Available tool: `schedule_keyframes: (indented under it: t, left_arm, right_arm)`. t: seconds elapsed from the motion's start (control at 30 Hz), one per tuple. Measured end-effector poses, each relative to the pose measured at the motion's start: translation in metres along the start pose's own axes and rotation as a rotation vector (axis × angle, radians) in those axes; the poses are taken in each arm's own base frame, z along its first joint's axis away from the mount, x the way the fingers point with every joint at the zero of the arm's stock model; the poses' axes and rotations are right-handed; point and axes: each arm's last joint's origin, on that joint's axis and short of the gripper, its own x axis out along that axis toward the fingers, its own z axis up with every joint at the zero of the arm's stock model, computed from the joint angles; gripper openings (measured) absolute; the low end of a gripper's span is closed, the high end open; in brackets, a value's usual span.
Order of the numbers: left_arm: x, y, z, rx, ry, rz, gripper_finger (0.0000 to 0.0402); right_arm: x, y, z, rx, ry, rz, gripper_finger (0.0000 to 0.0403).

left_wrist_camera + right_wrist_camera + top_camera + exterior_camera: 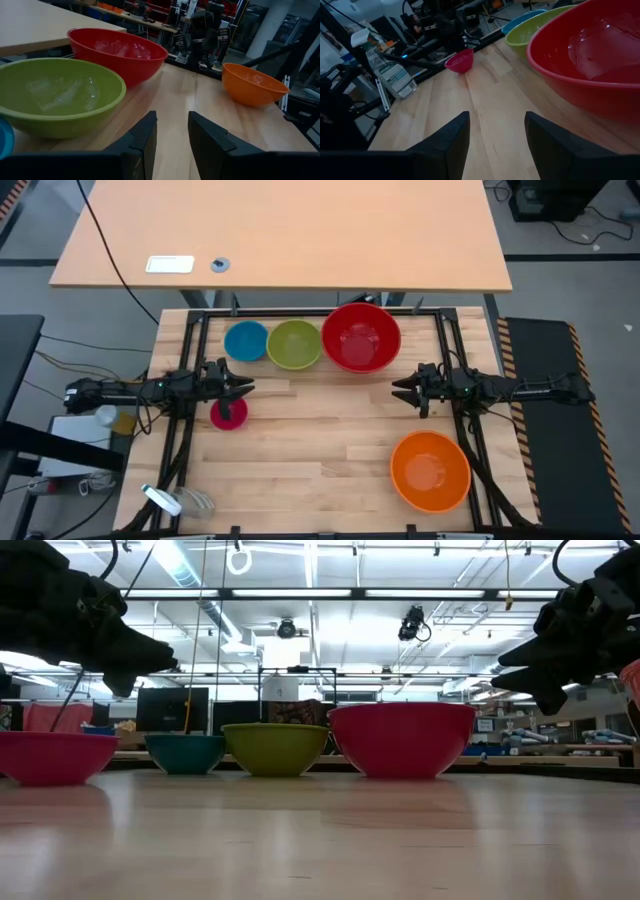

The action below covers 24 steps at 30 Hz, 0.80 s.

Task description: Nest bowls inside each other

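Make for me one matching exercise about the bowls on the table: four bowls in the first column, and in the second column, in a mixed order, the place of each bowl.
Column one:
1. red bowl
2. orange bowl
3. blue bowl
4. pink bowl

Column two:
A. alone at the table's near right
B. left end of the back row
C. just under the left gripper
D. right end of the back row, beside the green bowl

Pairs: 1-D, 2-A, 3-B, 4-C

red bowl (pixel 361 337): glossy red
orange bowl (pixel 430 470): bright orange
yellow-green bowl (pixel 293 345): yellow-green
blue bowl (pixel 246 341): blue
pink bowl (pixel 229 413): magenta-pink
table (pixel 320 450): pale wood, plank-striped
left fingers (pixel 145 142): dark
right fingers (pixel 450 140): dark
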Motion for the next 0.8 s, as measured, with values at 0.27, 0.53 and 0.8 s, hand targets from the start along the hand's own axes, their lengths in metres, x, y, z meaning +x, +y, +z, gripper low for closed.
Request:
schedule_keyframes:
  t: [0.27, 0.53, 0.8]
  left_arm:
    - [0.0, 0.0, 0.0, -0.033, -0.001, 0.0, 0.0114]
    - [-0.003, -0.006, 0.025, -0.335, -0.254, -0.087, 0.0114]
    - [-0.013, -0.008, 0.048, -0.453, -0.517, -0.129, 0.0114]
  right_arm:
    - [0.0, 0.0, 0.0, 0.0, 0.0, 0.0, 0.0197]
    - [0.0, -0.002, 0.001, -0.043, -0.041, -0.079, 0.0197]
    - [-0.006, 0.006, 0.03, 0.242, -0.402, -0.056, 0.0197]
